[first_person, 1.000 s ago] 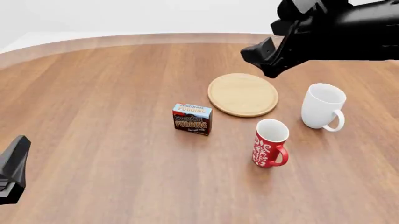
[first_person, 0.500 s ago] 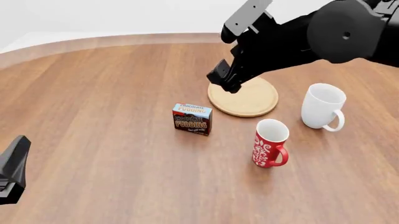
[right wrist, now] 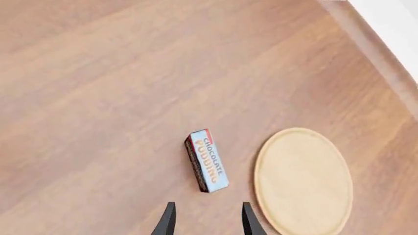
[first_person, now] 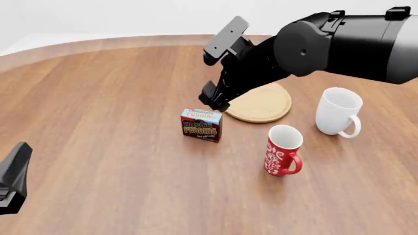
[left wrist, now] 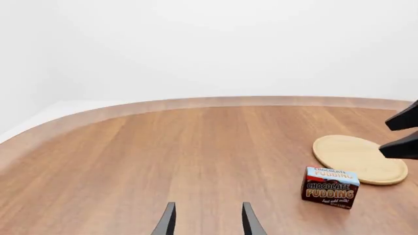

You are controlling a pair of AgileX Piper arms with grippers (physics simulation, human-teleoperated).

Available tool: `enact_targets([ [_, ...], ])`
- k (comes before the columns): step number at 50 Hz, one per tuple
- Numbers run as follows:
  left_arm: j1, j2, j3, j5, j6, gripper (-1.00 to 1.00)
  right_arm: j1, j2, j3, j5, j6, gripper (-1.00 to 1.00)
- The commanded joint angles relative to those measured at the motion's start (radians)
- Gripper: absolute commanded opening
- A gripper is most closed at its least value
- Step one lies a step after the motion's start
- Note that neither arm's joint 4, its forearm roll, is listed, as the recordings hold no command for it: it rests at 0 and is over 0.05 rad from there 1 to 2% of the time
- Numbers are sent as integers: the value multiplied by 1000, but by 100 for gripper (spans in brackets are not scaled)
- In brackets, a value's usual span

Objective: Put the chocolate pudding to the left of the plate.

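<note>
Nearest the camera, the left gripper [first_person: 13, 178] rests low at the table's near left edge, well apart from everything; its wrist view shows its fingers [left wrist: 168, 223] spread with nothing between them.

Next out, a red mug [first_person: 283, 150] stands upright on the right, and left of it the pudding [first_person: 201, 125] stands upright on the wood, its printed front toward the arms. It already sits near the plate [first_person: 265, 105], to its near left, with a clear gap between the two.

The carton looks light and stiff, with thin card walls that would dent under a hard squeeze, and smooth printed faces that could slip. Judging from the right wrist view, it is narrow front to back, so pinching across the two broad faces near the top band seems the surest hold.

The right gripper [first_person: 214, 96] hangs just above and behind the pudding, fingers [right wrist: 168, 220] parted and empty, partly covering the plate. A white mug [first_person: 338, 111] stands right of the plate.

The table [first_person: 98, 107] is bare brown wood with a curved far rim; beyond it is only plain pale backdrop.
</note>
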Motion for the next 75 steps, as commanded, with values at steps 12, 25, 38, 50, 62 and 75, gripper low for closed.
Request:
enact_targets([
  [12, 0, 0, 0, 0, 0, 100, -12, 95, -44, -6, 7, 100],
  [25, 0, 0, 0, 0, 0, 100, -14, 140, -65, -22, 19, 100],
  [38, 0, 0, 0, 0, 0, 100, -25, 169, -70, -41, 30, 100],
  [50, 0, 0, 0, 0, 0, 100, -44, 196, -71, -68, 38, 100],
  [62, 0, 0, 0, 0, 0, 100, -57, 225, -72, -85, 44, 100],
  [75, 0, 0, 0, 0, 0, 100, -60, 270, -82, -115, 57, 100],
])
